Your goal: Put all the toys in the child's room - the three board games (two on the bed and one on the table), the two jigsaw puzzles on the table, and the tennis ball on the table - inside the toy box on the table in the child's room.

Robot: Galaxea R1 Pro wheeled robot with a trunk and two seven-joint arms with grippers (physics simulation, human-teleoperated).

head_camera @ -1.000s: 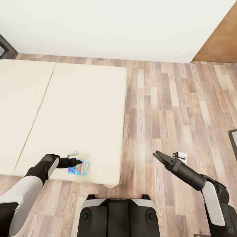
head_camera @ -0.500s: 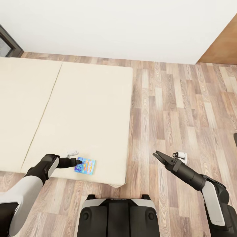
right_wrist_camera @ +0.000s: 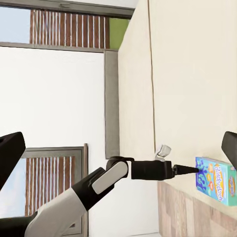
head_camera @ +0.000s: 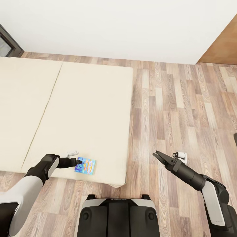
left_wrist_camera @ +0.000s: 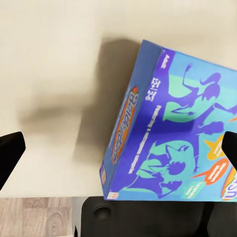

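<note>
Head view: small blue printed board game box [head_camera: 85, 165] lies near the front edge of the beige mattress bed [head_camera: 82, 108], at the tips of the left gripper [head_camera: 79, 161]. Right gripper [head_camera: 157, 155] is held spread and empty above the wood-plank floor [head_camera: 184, 108]. Left wrist view: box [left_wrist_camera: 173, 148] is seen between widely parted fingertips [left_wrist_camera: 10, 153], untouched. Right wrist view: box [right_wrist_camera: 215, 180] is seen at the mattress edge.

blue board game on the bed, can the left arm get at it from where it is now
Probably yes. The left gripper is already at the near edge of the blue board game, its fingers open on either side in the left wrist view. The game lies flat near the bed corner, nothing between them.
</note>
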